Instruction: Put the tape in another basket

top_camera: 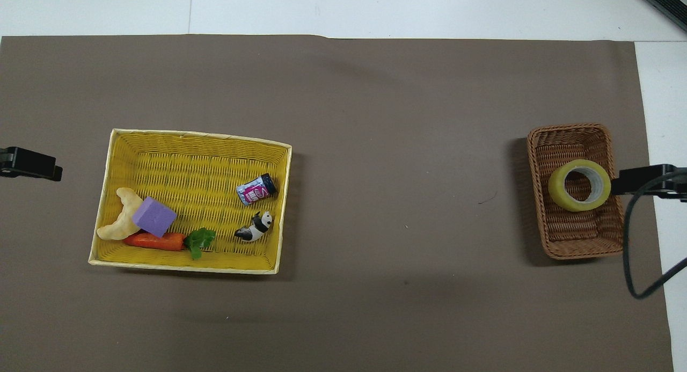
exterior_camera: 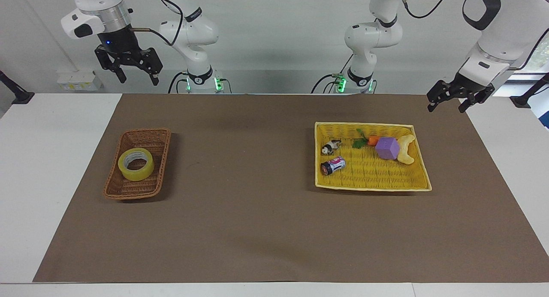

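Observation:
The tape, a yellow roll with a pale core, lies flat in the brown wicker basket at the right arm's end of the mat. It also shows in the overhead view, inside the basket. My right gripper is open and empty, raised high in the air and well clear of the tape. Its tip shows over the mat's edge beside the basket. My left gripper is open and empty, raised over the mat's edge at the left arm's end, and it also shows in the overhead view.
A flat bright yellow tray basket lies toward the left arm's end. It holds a purple cube, a carrot, a pale curved snack, a small can and a panda figure. Bare brown mat lies between the baskets.

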Robot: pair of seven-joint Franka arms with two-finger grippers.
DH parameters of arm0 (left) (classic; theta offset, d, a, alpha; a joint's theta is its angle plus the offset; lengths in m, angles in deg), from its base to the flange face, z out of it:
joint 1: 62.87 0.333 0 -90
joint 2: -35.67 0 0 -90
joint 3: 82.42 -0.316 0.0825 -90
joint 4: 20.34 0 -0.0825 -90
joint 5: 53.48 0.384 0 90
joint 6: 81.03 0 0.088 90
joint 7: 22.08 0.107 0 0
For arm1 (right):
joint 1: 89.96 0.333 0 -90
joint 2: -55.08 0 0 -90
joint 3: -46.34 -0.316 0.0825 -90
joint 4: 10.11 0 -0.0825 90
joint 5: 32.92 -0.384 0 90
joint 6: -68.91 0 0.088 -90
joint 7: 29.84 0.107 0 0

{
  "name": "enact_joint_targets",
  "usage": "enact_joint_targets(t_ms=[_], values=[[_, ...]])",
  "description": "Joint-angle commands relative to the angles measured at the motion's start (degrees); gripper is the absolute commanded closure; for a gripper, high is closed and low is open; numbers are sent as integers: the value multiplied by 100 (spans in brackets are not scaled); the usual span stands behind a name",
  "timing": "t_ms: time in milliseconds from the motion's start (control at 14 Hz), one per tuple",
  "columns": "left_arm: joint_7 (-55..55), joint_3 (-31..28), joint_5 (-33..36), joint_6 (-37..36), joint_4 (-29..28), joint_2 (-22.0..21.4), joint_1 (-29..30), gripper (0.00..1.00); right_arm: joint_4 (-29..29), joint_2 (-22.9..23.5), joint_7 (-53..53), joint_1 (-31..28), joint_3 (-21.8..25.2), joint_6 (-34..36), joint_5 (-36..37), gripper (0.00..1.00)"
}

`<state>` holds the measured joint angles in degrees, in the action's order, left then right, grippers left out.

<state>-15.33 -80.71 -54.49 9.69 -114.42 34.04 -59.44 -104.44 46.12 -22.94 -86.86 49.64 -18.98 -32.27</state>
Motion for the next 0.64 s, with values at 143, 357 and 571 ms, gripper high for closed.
enact_joint_targets(t_ms=[143,357,571], values=[[-8,4,92,-89,-67,-233,-62,0,-7,-54,-136,-55,-14,44,23,0],[-51,-4,92,-658,126,-233,-53,0,-24,-71,-136,-46,-23,105,23,0],[-60,-4,92,-801,162,-242,-36,0,-42,-106,-136,-46,-23,167,14,0]])
